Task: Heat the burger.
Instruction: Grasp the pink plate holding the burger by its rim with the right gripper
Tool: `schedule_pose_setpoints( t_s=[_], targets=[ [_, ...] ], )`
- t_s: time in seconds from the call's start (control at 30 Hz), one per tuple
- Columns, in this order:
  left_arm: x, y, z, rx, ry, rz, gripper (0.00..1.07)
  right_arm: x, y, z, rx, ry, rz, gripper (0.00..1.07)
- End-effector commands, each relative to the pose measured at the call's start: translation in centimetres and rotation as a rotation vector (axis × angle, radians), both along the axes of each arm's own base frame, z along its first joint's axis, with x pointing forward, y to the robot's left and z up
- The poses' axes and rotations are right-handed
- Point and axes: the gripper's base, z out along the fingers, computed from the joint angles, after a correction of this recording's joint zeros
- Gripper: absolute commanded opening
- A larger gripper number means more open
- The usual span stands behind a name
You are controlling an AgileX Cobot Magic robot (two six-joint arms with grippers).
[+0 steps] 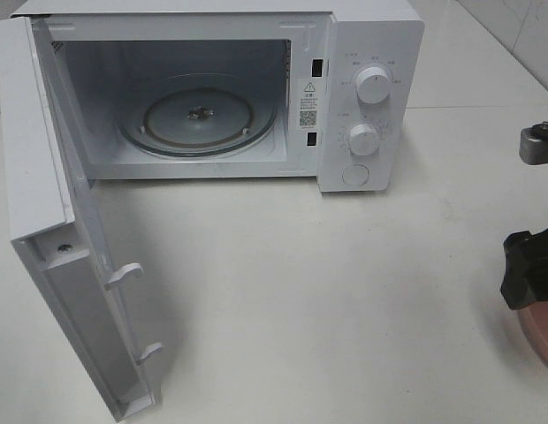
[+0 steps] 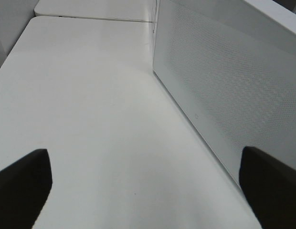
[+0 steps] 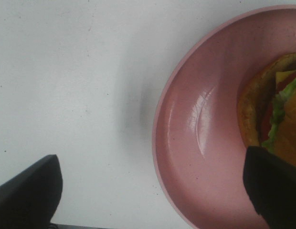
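- In the exterior high view, the microwave (image 1: 212,97) is seen on the table (image 1: 345,291) with its door (image 1: 62,238) swung wide. The glass turntable (image 1: 199,119) is exposed.
- At the right edge, the right gripper (image 1: 528,272) is seen over the pink plate (image 1: 544,343). The burger is hidden here.
- In the left wrist view, the left gripper (image 2: 143,157) is held wide apart with nothing clasped, beside the door's perforated panel.
- In the right wrist view, the right gripper's fingers (image 3: 28,193) are spread wide and nothing is gripped. The burger (image 3: 277,107) is seen lying on the pink plate, partly covered by one finger.
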Motion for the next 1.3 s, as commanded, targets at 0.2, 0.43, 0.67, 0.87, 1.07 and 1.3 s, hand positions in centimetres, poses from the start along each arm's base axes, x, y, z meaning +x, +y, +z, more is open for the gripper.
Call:
schedule_pose_setpoints(
  t_s=[0.2, 0.43, 0.67, 0.87, 1.07, 1.3],
  targets=[
    [-0.2, 0.0, 0.0, 0.000, -0.025, -0.008, 1.00, 1.0, -0.2, -2.4, -0.023, 0.064, -0.038, 0.98],
    [-0.2, 0.0, 0.0, 0.000, -0.025, -0.008, 1.00, 1.9, 0.0, -4.2, -0.024, 0.083, -0.065, 0.96],
    [-0.2, 0.0, 0.0, 0.000, -0.025, -0.008, 1.00, 2.6, 0.1, -6.4, -0.026, 0.128, -0.073, 0.94],
    [-0.2, 0.0, 0.0, 0.000, -0.025, -0.008, 1.00, 2.9, 0.2, -7.5, -0.026, 0.147, -0.078, 0.94],
    [-0.2, 0.0, 0.0, 0.000, -0.025, -0.008, 1.00, 3.4, 0.3, -8.7, -0.019, 0.140, -0.087, 0.93],
    [-0.2, 0.0, 0.0, 0.000, -0.025, -0.008, 1.00, 3.6, 0.3, -9.8, -0.024, 0.150, -0.082, 0.90]
  ],
)
